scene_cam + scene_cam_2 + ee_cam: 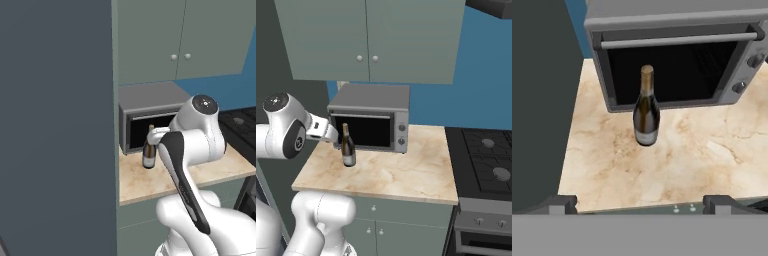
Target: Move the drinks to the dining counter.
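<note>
A tall dark panel is seen at left. The wine bottle stands upright on the marble worktop, just before the microwave door. The gripper is held spread wide — empty — while the stove lies at right.

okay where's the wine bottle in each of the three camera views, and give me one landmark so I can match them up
Left base view: wine bottle just right of centre, beside the arm's elbow, upright on the marble worktop.
Right base view: left of centre, in front of the microwave's left half.
Hand view: centre, slightly upper, standing before the dark door.
Shared landmark: the grey microwave directly behind the bottle.
</note>
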